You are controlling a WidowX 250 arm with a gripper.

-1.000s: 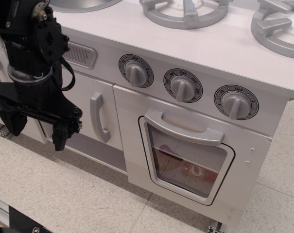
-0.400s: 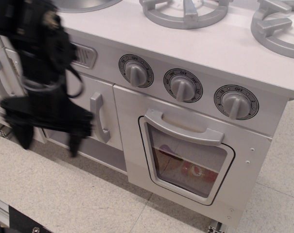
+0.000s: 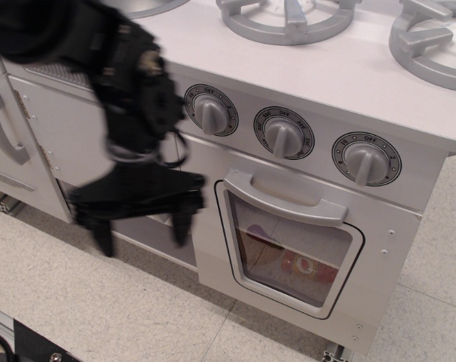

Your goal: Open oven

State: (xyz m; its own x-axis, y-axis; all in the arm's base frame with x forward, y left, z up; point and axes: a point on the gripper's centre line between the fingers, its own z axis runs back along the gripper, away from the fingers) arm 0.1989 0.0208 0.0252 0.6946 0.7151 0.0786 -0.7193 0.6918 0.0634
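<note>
Left of the oven door, we find the gripper (image 3: pixel 141 230) hanging fingers-down in front of the lower cabinet. It is motion-blurred, but two dark fingers (image 3: pixel 103 240) can be made out with a wide gap between them, so we read the jaws as released. Nothing sits between them, and we see no contact with any surface; whether the right finger brushes the oven's left edge cannot be settled through the blur.

The oven (image 3: pixel 295 249) occupies the lower right of the white toy kitchen. Its door is shut, with the rounded clear window (image 3: pixel 292 256) flush in its frame and the wide grey bar handle (image 3: pixel 286 197) running across the top of the window. Three grey knobs (image 3: pixel 284 136) sit in a row above the handle, all marked with OFF at the top.

Compared with a second ago, we note that the arm has travelled right: the gripper then hung at the far left edge, well apart from the oven, and now sits just beside the door's left side. The narrow cabinet door with its vertical handle, visible earlier, is now covered by the arm. The oven door has not changed.

For clearance, we observe bare speckled floor (image 3: pixel 137 309) below and in front of the oven. The counter edge (image 3: pixel 325 105) overhangs the knob panel, and the burner grates (image 3: pixel 288 19) lie on top of it.
</note>
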